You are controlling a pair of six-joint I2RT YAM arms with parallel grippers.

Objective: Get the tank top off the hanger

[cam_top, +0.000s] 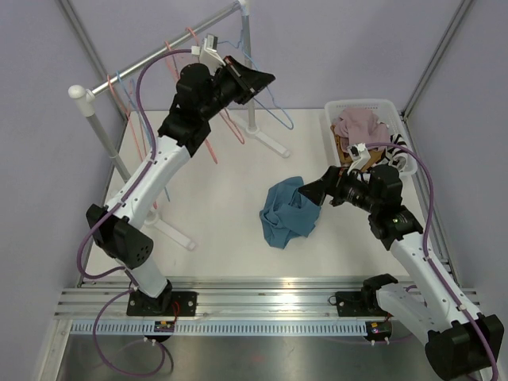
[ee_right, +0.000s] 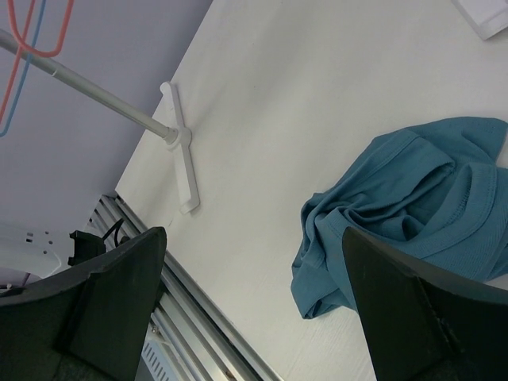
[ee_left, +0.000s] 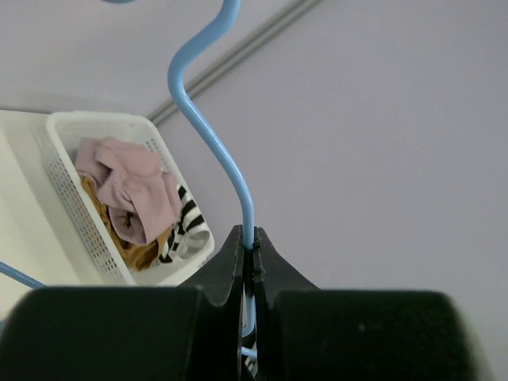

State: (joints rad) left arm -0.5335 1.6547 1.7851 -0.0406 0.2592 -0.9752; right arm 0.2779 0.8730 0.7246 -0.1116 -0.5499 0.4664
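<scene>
The removal is looking finished. The left gripper [cam_top: 258,79] is pinching the bare blue hanger [ee_left: 247,210] tight, its arm reaching high toward 12 o'clock beside the clothes rail [cam_top: 119,74]. The teal tank top [cam_top: 287,210] is lying crumpled mid-table. At its 3 o'clock the right gripper [ee_right: 254,238] is hovering low, fingers spread wide and holding nothing. Next, the hanger probably needs rehanging.

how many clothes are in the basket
3 show in the basket: a pink one on top, an orange-brown one beneath it, a striped one beside them. More may be hidden underneath.
</scene>
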